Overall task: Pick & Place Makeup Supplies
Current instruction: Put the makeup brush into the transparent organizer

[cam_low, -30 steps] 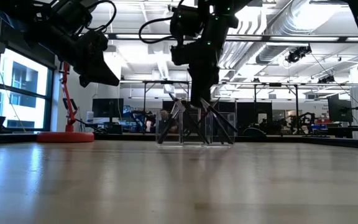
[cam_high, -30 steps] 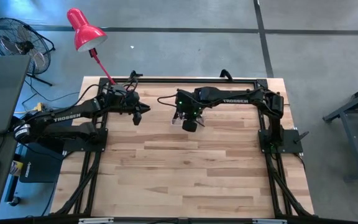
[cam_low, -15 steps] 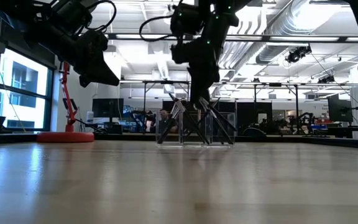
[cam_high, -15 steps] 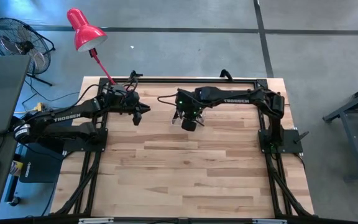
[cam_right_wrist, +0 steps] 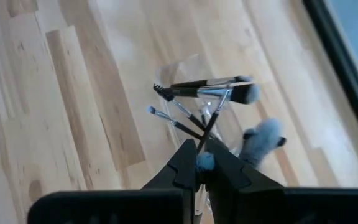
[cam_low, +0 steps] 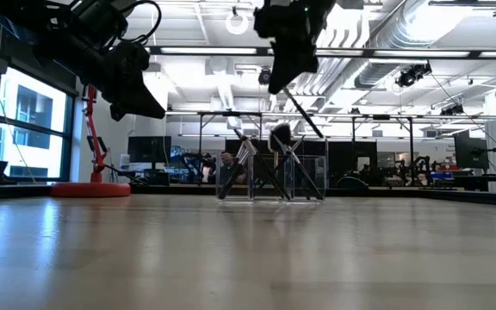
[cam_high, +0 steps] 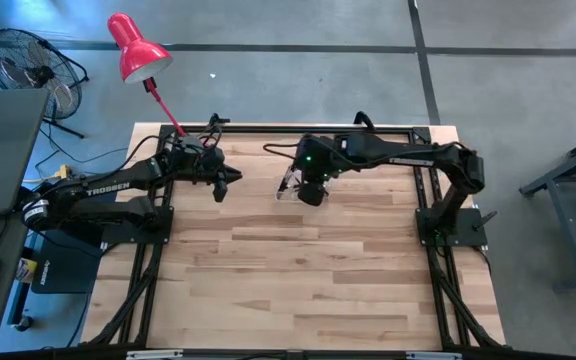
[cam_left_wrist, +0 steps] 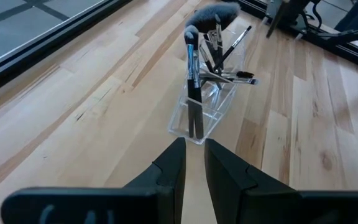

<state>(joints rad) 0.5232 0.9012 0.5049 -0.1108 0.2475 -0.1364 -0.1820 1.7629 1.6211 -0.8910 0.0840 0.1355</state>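
Two arms carry white TROSSEN lettering. Right gripper (cam_low: pixel 285 79) pinches thin brush (cam_low: pixel 302 113) above clear holder (cam_low: pixel 269 179), brush slanting, lower end toward 4 o'clock in low view. Other makeup brushes (cam_left_wrist: pixel 207 59) lean crisscross inside holder, near table's far edge. Left gripper (cam_left_wrist: pixel 192 163) hovers nearby, fingers slightly parted, empty. Red lamp (cam_high: pixel 136 48) at table's corner.

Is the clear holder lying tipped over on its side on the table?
No. In the low view the clear holder stands upright on the table, with brushes leaning inside it.
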